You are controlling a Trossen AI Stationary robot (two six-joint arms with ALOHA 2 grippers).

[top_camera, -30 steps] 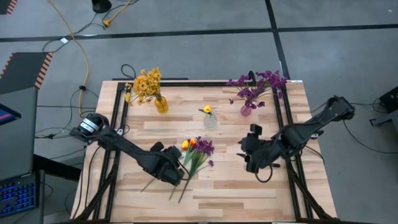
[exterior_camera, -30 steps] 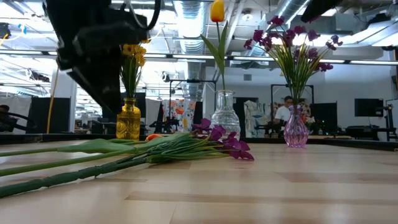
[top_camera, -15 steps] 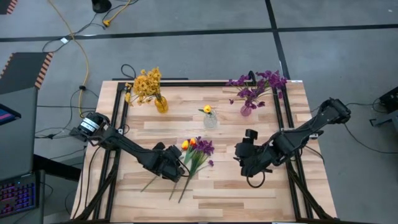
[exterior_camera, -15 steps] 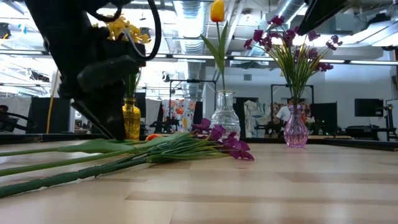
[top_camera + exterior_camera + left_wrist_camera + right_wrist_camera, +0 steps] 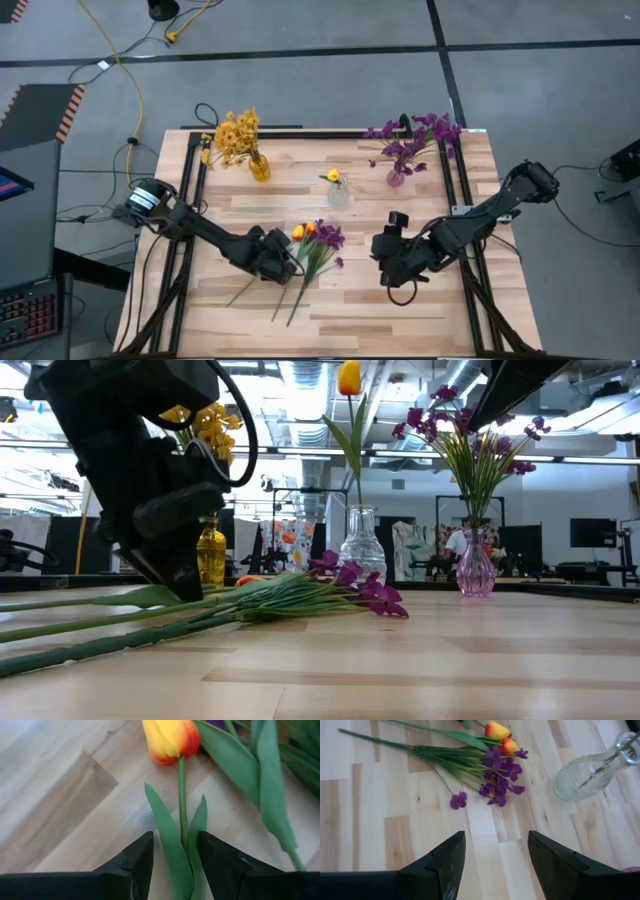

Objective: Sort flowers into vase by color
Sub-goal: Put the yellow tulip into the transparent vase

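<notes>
A loose bundle of flowers [image 5: 315, 245] lies on the table near its middle: orange-yellow tulip buds, purple blooms, long green stems pointing to the near edge. My left gripper [image 5: 288, 268] is down at the bundle's left side, open, its fingers standing either side of one tulip's stem [image 5: 181, 800] just below the bud [image 5: 170, 737]. My right gripper [image 5: 382, 255] hovers open to the right of the bundle [image 5: 470, 755] and touches nothing. My left gripper [image 5: 175, 855] comes at the tulip's stem slanting down from the table's near left, its fingers along the stem. Stem and both leaves [image 5: 172, 850] sit between the fingers. I cannot tell whether the fingers touch the leaves. The tulip lies flat on the table.
Three vases stand toward the far edge: an amber one with yellow clusters [image 5: 258, 167], a clear one holding one tulip [image 5: 338, 190], a pink one with purple blooms [image 5: 397, 175]. Black rails run along the table's left, right and far sides. Bare wood lies along the near edge.
My left gripper has come down onto the table and moved a little toward the far edge, into the bundle's left side, ending astride a tulip stem. My right gripper has moved toward the table's left, closer to the bundle. The flowers have stayed where they were.
</notes>
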